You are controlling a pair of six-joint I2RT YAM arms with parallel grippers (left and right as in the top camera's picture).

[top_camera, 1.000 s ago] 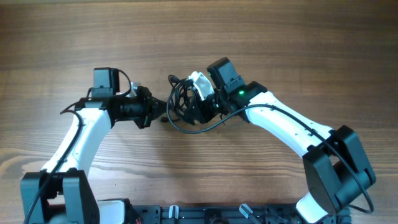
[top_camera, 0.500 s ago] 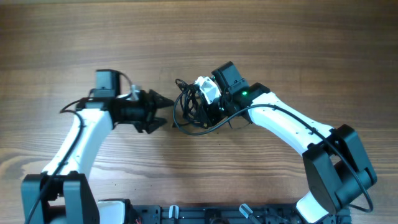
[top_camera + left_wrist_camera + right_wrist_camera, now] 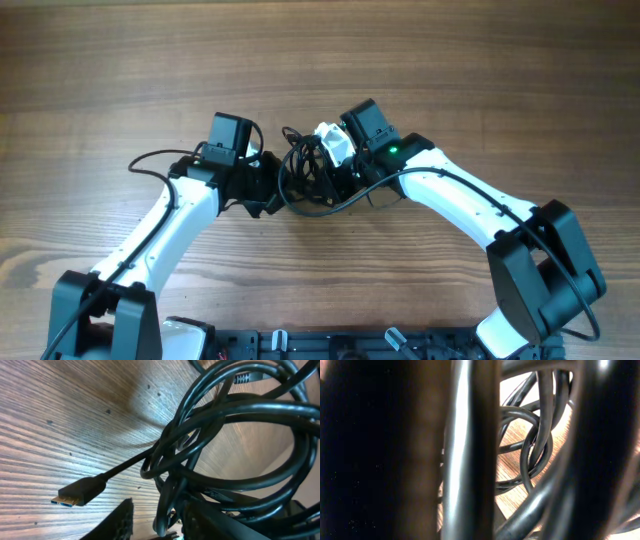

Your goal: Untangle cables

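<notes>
Right gripper [image 3: 337,176] clenched on the cables [image 3: 303,178] mid-frame; left gripper [image 3: 268,190] straddles one loop, grip unclear: close firmly, draw gently toward frame-left

Overhead evenly lit; right-wrist cables [image 3: 470,450] blurred, dark.

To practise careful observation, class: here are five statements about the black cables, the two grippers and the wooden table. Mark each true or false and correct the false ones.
1. The bundle of thin black cables sits over a brown wooden table. True.
2. The cables lie apart in straight lines. False: they loop through each other in one tangle.
3. A black plug with a blue-and-gold tip sticks out free of the tangle. True.
4. The left gripper waits at the table's edge. False: it is at the bundle, open, with a strand between its fingers.
5. The right gripper is shut on the bundle. True.
</notes>
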